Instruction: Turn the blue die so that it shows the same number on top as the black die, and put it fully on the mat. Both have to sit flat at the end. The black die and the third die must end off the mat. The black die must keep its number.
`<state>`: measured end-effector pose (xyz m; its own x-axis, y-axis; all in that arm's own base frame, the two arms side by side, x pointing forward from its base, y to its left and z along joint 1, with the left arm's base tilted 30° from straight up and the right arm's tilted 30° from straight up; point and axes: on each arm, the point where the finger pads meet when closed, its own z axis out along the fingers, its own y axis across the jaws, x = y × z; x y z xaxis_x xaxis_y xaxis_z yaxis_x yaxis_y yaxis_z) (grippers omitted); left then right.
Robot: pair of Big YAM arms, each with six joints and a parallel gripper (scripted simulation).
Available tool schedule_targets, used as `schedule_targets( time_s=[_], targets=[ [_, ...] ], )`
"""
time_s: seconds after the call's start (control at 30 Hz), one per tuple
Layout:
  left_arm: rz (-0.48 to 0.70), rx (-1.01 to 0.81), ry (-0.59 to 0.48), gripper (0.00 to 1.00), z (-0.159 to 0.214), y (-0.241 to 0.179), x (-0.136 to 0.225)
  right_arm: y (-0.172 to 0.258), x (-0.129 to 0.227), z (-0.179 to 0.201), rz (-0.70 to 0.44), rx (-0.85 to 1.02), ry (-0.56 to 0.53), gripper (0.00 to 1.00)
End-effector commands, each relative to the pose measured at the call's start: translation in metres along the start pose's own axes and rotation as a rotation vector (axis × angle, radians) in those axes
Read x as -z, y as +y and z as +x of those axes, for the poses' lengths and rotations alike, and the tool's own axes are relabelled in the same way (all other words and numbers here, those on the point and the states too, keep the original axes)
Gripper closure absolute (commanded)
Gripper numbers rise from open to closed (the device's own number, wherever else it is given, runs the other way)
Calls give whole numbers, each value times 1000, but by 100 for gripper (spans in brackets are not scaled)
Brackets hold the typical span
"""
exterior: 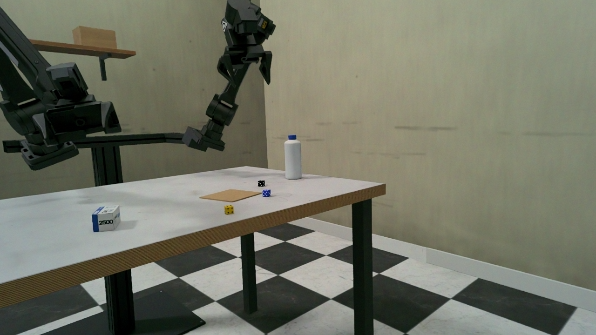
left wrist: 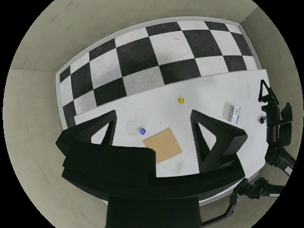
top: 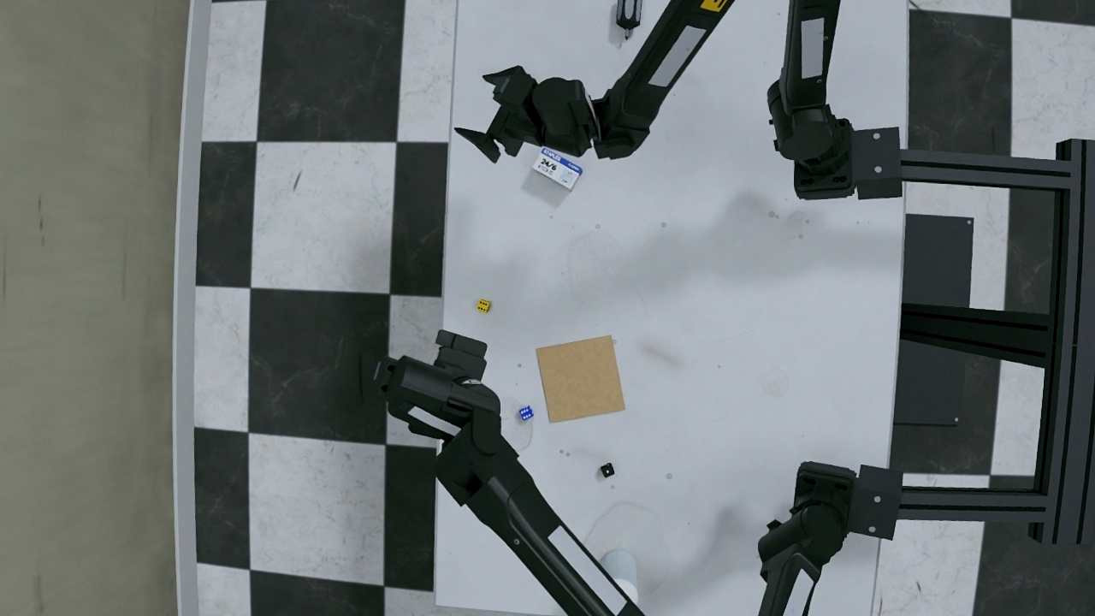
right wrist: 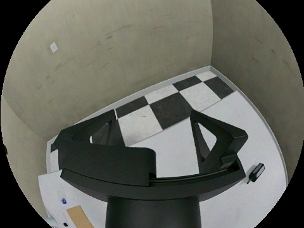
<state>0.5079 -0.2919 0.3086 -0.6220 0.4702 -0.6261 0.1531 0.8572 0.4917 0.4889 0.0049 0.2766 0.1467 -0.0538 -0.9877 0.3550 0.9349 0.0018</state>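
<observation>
The blue die [top: 525,412] [exterior: 266,192] [left wrist: 142,131] [right wrist: 64,201] lies beside the tan mat [top: 580,379] [exterior: 229,195] [left wrist: 163,145] [right wrist: 79,216], off it, with several pips on top. The black die [top: 606,470] [exterior: 261,183] [right wrist: 65,224] lies off the mat; its top seems to show one pip. The yellow die [top: 483,305] [exterior: 228,209] [left wrist: 181,100] lies off the mat, several pips on top. My left gripper [exterior: 249,82] [left wrist: 153,113] is open and empty, high above the table. My right gripper [top: 470,103] [right wrist: 152,113] is open and empty, near the staples box.
The staples box [top: 557,168] [exterior: 106,218] [left wrist: 234,114] stands far from the dice. A white bottle [top: 620,565] [exterior: 293,158] stands partly under the left arm in the top view. A screwdriver [top: 628,14] [right wrist: 257,172] lies at the table's other end.
</observation>
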Motion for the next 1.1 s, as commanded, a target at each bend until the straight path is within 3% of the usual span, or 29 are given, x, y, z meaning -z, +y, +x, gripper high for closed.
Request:
schedule_targets(
  time_s=[0.0, 0.57, 0.7, 0.8, 1.03, 1.07],
  targets=[
    [1, 10, -15, 0, -6, 2, 5, 1, -1, -5, -1, -6, -11, 0],
    [1, 10, -15, 0, -6, 2, 5, 1, -1, -5, -1, -6, -11, 0],
    [-11, 22, -19, 0, 9, 15, 1, 29, -8, 9, -65, 92, 17, 0],
    [-13, 38, -30, 0, 28, 21, -4, 69, -14, 33, -186, 203, 43, 0],
    [-35, 101, -64, 0, 125, 48, -23, 213, 10, 134, -697, 445, 77, 0],
    [-35, 101, -64, 0, 125, 48, -23, 213, 10, 134, -697, 445, 77, 0]
  ],
)
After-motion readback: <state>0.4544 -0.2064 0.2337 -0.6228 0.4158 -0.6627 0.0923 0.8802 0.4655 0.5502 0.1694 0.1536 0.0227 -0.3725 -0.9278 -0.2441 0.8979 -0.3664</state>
